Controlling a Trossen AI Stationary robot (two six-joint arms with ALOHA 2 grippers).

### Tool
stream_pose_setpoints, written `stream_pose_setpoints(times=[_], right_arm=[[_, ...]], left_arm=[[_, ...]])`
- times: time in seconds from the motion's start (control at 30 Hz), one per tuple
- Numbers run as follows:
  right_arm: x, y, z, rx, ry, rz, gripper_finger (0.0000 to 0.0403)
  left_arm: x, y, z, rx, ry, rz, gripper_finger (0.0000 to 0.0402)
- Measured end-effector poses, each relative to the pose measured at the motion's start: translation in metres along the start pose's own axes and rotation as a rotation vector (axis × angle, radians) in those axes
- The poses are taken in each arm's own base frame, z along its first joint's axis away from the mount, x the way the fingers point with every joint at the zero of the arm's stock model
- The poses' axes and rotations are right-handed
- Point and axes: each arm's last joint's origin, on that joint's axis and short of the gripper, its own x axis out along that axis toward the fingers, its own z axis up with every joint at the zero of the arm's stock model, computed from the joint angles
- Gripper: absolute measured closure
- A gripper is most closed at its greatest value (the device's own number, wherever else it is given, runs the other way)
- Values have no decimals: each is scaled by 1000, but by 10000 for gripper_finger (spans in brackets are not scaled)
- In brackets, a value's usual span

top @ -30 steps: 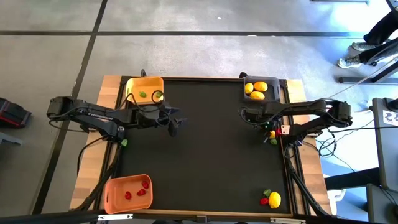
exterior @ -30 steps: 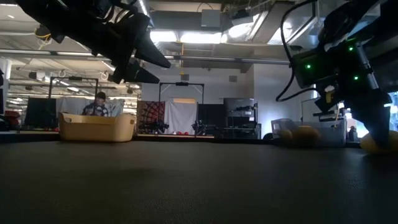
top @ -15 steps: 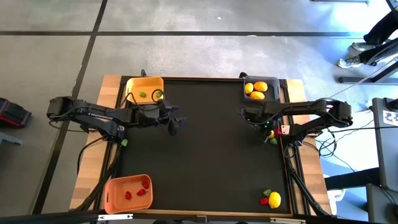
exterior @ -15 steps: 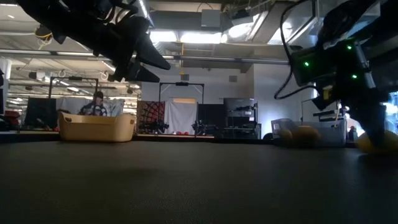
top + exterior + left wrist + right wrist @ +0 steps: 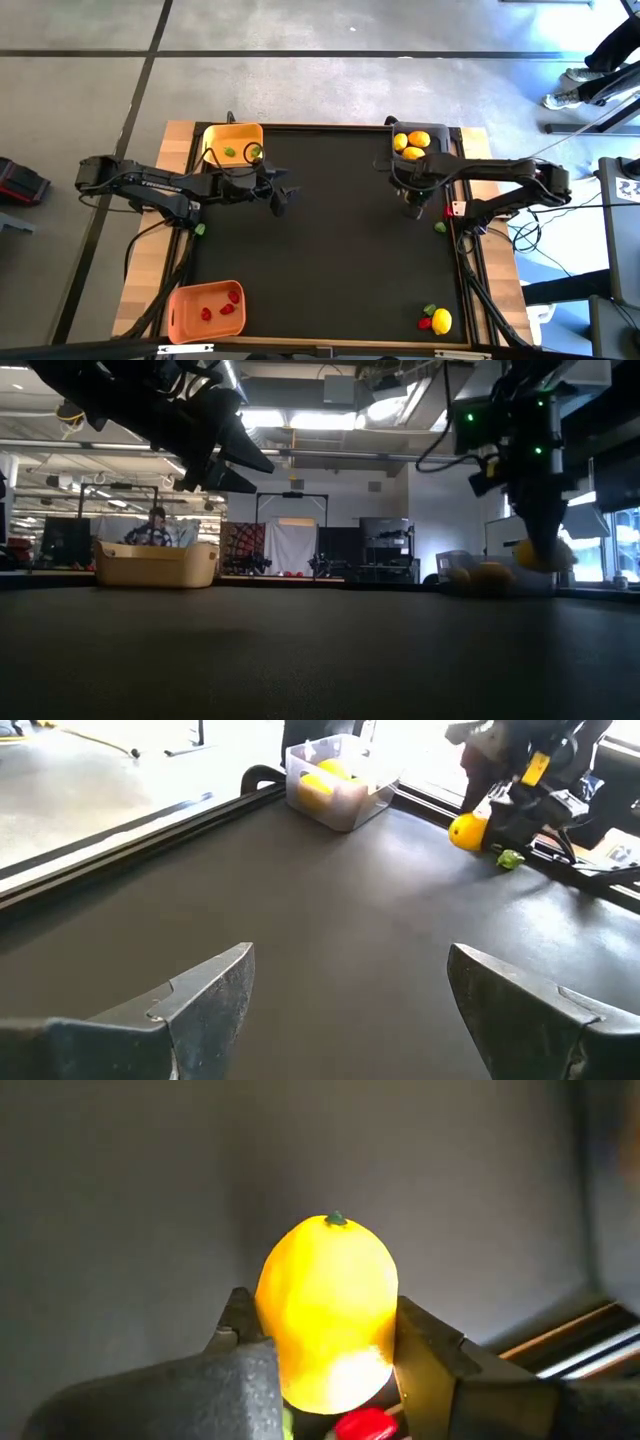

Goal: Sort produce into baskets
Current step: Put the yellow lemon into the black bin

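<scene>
My right gripper is shut on a yellow lemon and hangs above the mat near the dark grey basket, which holds other lemons. The low view shows this lemon in the air. A green piece lies on the mat by the right edge. My left gripper waits open over the mat beside the yellow basket, nothing between its fingers. The orange basket with red pieces stands at the near left corner. My right gripper pinches the lemon by its two opposite sides between the two fingers. The fingers come from above and point down. The lemon's stem tip points away from the gripper. The lemon hangs lifted clear of the mat.
A lemon, a red piece and a green piece lie at the near right corner. Another green piece lies on the mat's left edge. The middle of the black mat is bare. A person's legs show beyond the far right.
My right gripper has risen and gone toward the table's left edge with the lemon. The lemon has come off the mat, where it lay next to the green piece by the right edge, and now hangs clear. The green piece has stayed in place.
</scene>
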Motion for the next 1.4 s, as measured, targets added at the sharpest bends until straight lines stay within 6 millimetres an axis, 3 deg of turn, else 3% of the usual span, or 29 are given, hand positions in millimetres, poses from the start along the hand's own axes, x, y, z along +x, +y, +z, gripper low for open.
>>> stream_pose_setpoints(times=[0.27,0.57,1.0,1.23,1.4], right_arm=[[-22,-25,4,47,-139,-11,310],[-29,-65,8,167,-287,-46,310],[-27,-112,6,235,-346,-163,310],[-14,-147,0,447,-264,-293,310],[-4,-150,5,455,-228,-282,310]], left_arm=[[0,0,0,-11,0,-1,73],[0,0,-1,-6,11,3,73],[0,0,0,-34,3,6,73],[0,0,0,-24,3,9,73],[0,0,-1,-23,3,9,73]])
